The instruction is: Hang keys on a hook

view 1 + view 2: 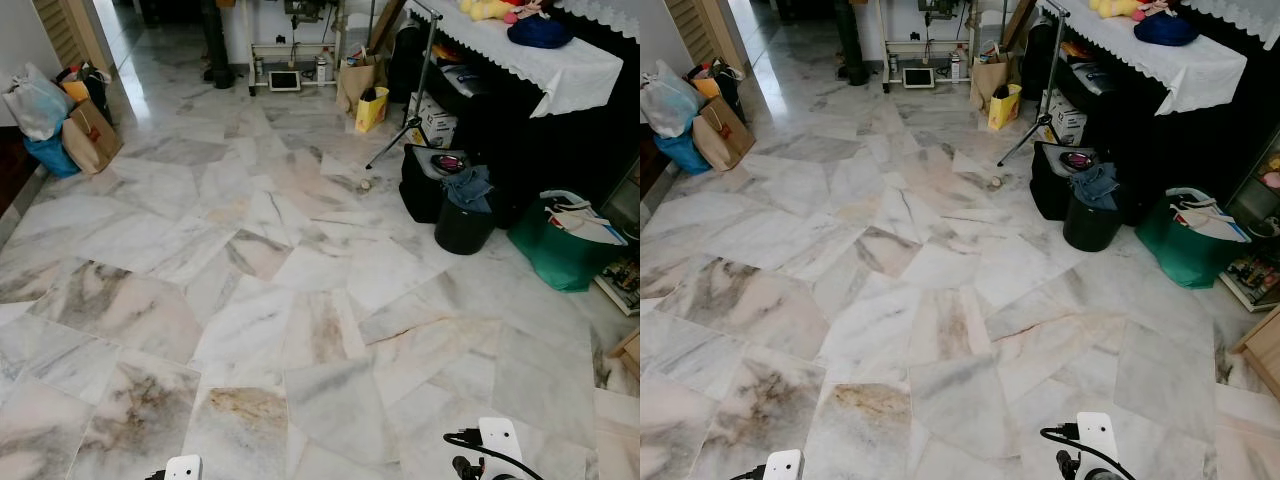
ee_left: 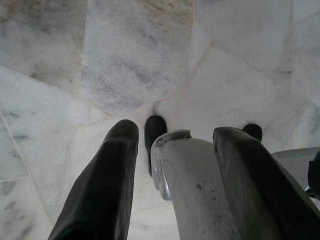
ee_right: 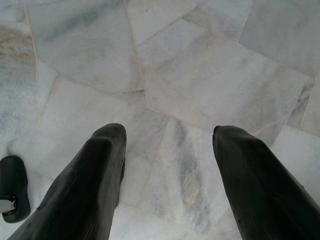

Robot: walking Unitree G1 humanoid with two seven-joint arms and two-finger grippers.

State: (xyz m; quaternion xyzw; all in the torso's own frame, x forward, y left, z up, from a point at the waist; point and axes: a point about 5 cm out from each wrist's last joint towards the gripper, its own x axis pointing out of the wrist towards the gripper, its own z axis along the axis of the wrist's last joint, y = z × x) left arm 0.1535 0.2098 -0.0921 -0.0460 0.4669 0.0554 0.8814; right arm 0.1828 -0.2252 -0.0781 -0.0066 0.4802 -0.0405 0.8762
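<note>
Both arms hang low, with their white wrist parts at the bottom edge of the left eye view: left arm (image 1: pixel 183 467), right arm (image 1: pixel 498 440). My left gripper (image 2: pixel 177 132) is open and points down at the marble floor (image 1: pixel 250 300). A silver part of my own body (image 2: pixel 195 190) and my black feet (image 2: pixel 154 131) show between and beyond its fingers. Above bare marble tiles, my right gripper (image 3: pixel 171 134) is open with nothing between its fingers. A small round object (image 1: pixel 365 185) lies on the floor near a stand's foot; it is too small to identify.
A black table with a white lace cloth (image 1: pixel 540 60) runs along the right. Below it stand a black bin (image 1: pixel 463 225), a green bag (image 1: pixel 560 245) and a tripod stand (image 1: pixel 405 125). Bags (image 1: pixel 60 120) sit at the left wall. A yellow bag (image 1: pixel 371 108) stands at the back.
</note>
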